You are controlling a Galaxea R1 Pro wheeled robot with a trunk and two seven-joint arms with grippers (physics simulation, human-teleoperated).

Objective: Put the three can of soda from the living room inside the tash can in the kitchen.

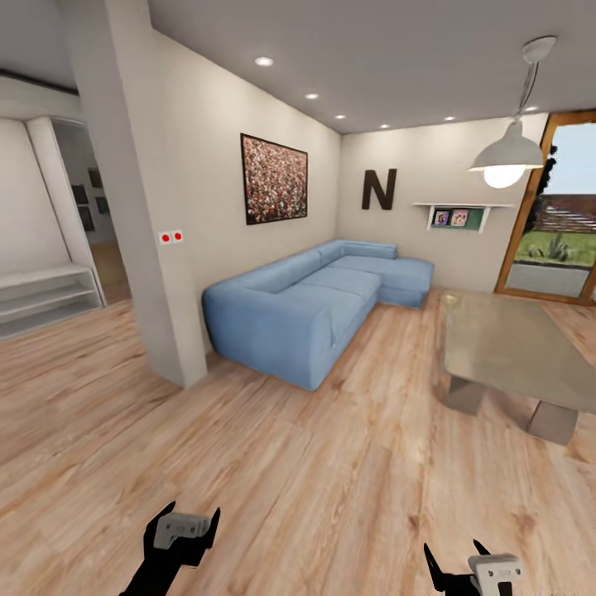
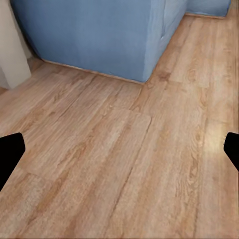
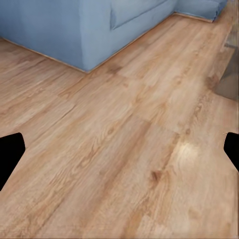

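Left claw (image 1: 184, 524) spread, right claw (image 1: 462, 556) spread; blue sofa (image 1: 314, 298), wall letter "N" (image 1: 379, 189)

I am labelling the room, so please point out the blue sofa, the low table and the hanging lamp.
blue sofa (image 1: 290, 319): head view, front seat cushion.
low table (image 1: 513, 343): head view, glass top.
hanging lamp (image 1: 507, 156): head view, white shade.

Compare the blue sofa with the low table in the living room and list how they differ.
The sofa is blue, soft-looking and L-shaped, set along the wall; the low table is a flat, greyish slab on blocky legs, standing out on the open floor. The sofa is bulky with a raised back, the table thin-topped. The sofa lies ahead and left in the head view, the table to the right. Both rest on the same wood floor, and no cans show on either.
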